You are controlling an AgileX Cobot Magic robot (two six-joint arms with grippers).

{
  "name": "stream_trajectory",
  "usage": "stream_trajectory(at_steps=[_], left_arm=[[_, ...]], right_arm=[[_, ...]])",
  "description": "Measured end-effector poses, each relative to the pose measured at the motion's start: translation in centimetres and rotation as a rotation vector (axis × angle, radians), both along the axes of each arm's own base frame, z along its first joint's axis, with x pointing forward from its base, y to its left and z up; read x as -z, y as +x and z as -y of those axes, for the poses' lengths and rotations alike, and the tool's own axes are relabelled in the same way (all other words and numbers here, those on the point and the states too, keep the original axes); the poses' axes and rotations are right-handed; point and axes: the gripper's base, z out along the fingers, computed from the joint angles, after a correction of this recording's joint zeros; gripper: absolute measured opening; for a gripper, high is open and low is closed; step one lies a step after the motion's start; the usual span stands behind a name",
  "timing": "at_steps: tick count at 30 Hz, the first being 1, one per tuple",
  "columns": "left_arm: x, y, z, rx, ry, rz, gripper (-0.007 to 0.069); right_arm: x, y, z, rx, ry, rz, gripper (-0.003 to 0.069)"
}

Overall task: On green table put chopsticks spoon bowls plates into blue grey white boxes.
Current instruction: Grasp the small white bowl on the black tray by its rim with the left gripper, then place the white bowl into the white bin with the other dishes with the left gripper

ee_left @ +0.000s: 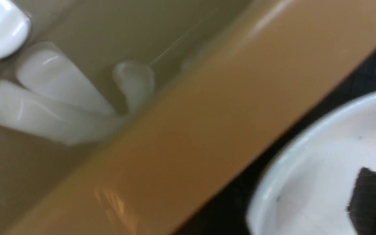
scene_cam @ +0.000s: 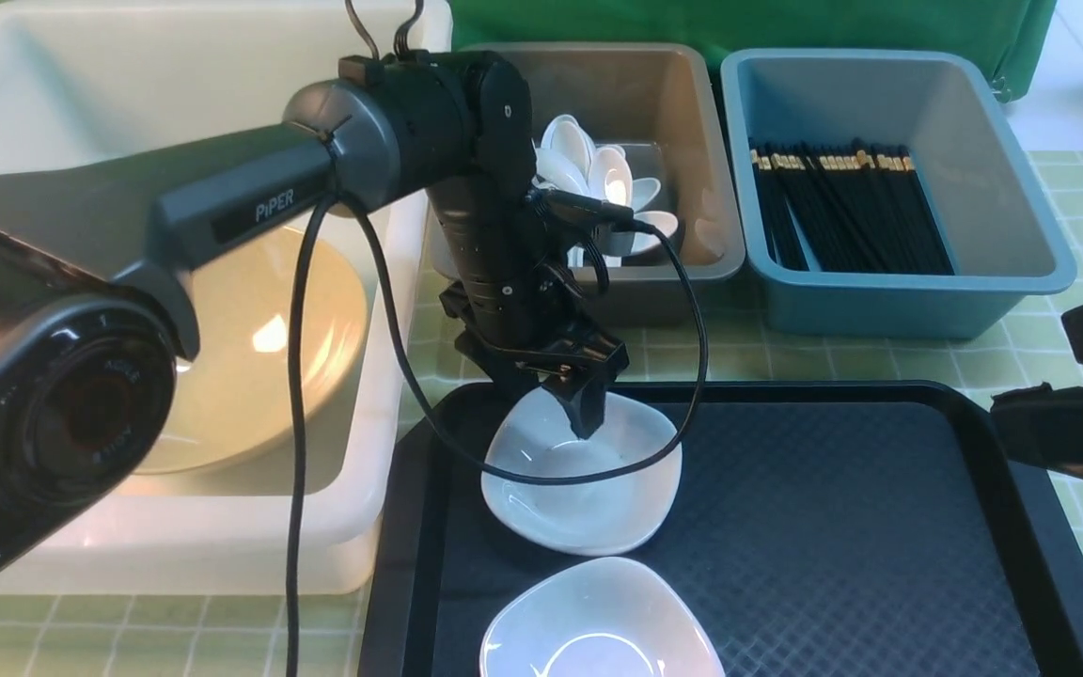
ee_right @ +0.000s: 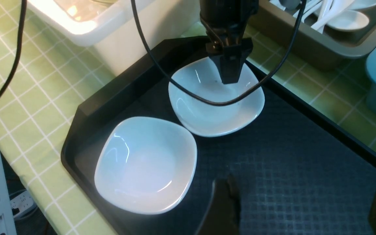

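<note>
**Left arm (scene_cam: pixel 81 282) crowds the near corner; left claw (scene_cam: pixel 584 418) down in far white bowl (scene_cam: pixel 588 508)**

Closest to the front camera we see the arm's grey housing, which blocks the lower left. Its black cable (ee_right: pixel 215 104) loops across the far white bowl.

Edges and room: both small bowls sit on the black tray (scene_cam: pixel 833 527), toward its left side. The far white bowl lies near the tray's far-left corner. The near white bowl (scene_cam: pixel 598 625) lies just beside it, toward the robot; we cannot tell if their rims touch. The tray's right half is open textured surface. The right claw (ee_right: pixel 302 186) hangs over it, spread wide. The white box (scene_cam: pixel 222 536) stands just left of the tray. A strip of green desk (scene_cam: pixel 758 362) separates the tray from the grey box (scene_cam: pixel 692 273) and the blue box (scene_cam: pixel 908 310).

Left claw: the tip is lowered inside the far white bowl, by its far rim. One dark finger (ee_left: pixel 374 202) shows within the bowl. We cannot tell whether the claw is spread or pinching the rim.

Looks: the small bowls are glossy white, rounded-square and shallow. The tan bowl (scene_cam: pixel 259 376), wide and glossy, lies in the white box. White spoons (scene_cam: pixel 612 179) are heaped in the grey box. Black chopsticks (scene_cam: pixel 852 212) with gold-banded ends lie side by side in the blue box.
</note>
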Motion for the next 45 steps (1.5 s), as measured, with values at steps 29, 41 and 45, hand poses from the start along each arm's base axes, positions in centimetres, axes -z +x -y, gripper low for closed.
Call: stream_trajectory(at_steps=[29, 41, 45], left_arm=[[-11.0, -2.8, -0.5, 0.024, -0.222, 0.172, 0.0015], [-18.5, -2.1, -9.3, -0.213, -0.500, 0.252, 0.0015], [-22.2, -2.8, -15.6, -0.347, -0.534, 0.384, 0.0015]], right_arm=[[0.0, 0.0, 0.0, 0.000, 0.000, 0.001, 0.0556], [0.0, 0.0, 0.0, 0.000, 0.000, 0.001, 0.0556], [0.0, 0.0, 0.0, 0.003, 0.002, 0.006, 0.0556]])
